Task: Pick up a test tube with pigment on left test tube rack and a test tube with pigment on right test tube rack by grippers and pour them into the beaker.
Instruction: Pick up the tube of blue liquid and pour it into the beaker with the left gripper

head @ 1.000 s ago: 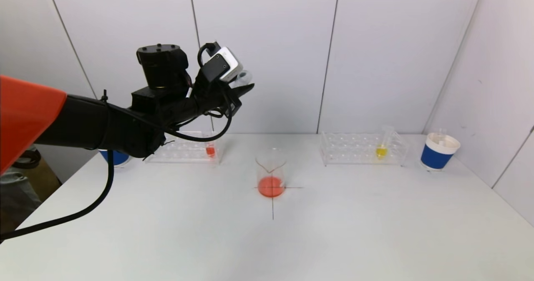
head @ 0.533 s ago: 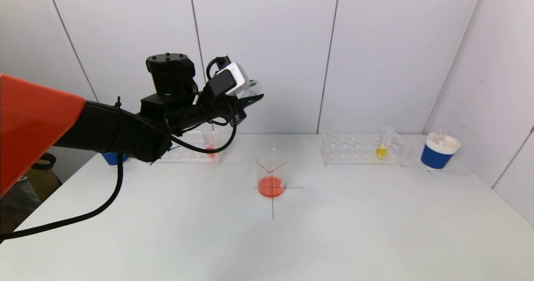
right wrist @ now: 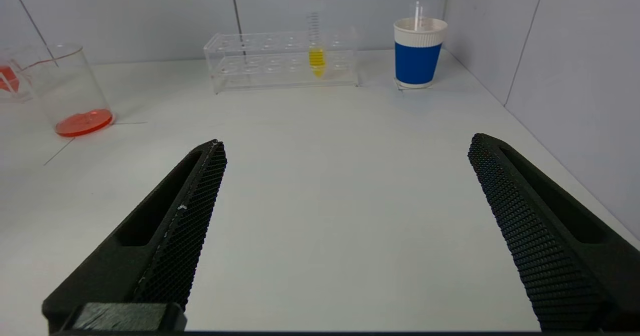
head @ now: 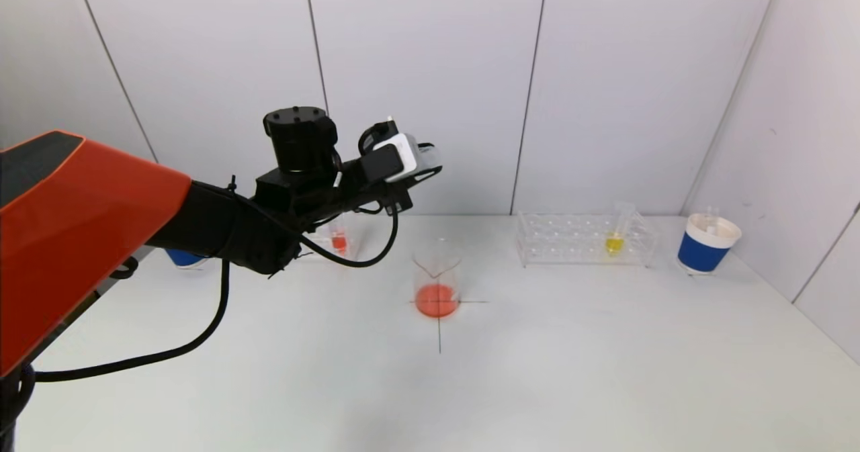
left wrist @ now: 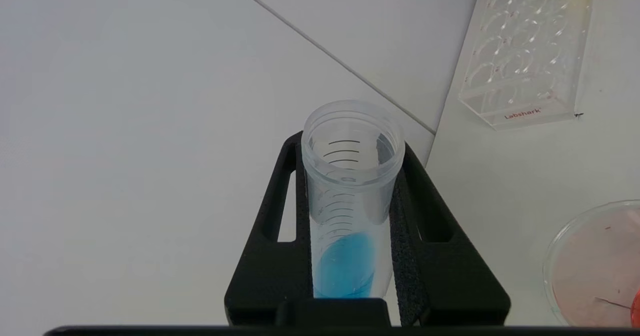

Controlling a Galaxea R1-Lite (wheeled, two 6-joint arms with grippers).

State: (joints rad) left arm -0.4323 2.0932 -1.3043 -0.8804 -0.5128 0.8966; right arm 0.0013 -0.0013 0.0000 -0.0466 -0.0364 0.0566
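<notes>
Tube (left wrist: 350, 176) with blue pigment sits clamped between the pads of my left end effector (left wrist: 350, 156), tilted over, its open mouth away from the back wall. In the head view my left end effector (head: 423, 166) hangs in the air above the bench (head: 537, 385), up and to the left of the beaker (head: 437, 277). That beaker stands on a black cross mark near mid-bench with a red-orange pool at its bottom. Behind my arm is the left rack (head: 329, 240), holding one tube with red pigment (head: 339, 240). The right rack (head: 584, 240) stands well apart on the far right side, with a tube of yellow pigment (head: 615, 240) in it; red lettering on its end reads "Labshark" (left wrist: 522, 114). A blue-and-white paper cup (head: 705, 244) stands near the right wall, another blue cup (head: 183, 257) partly hidden behind my left arm.

My right end effector (right wrist: 345, 216) is spread wide with nothing in it, in the air over the near bench.

White bench, plain grey-white panelled walls at the back and on the right. Between the beaker and the right rack the bench is bare, as is the whole near half.
</notes>
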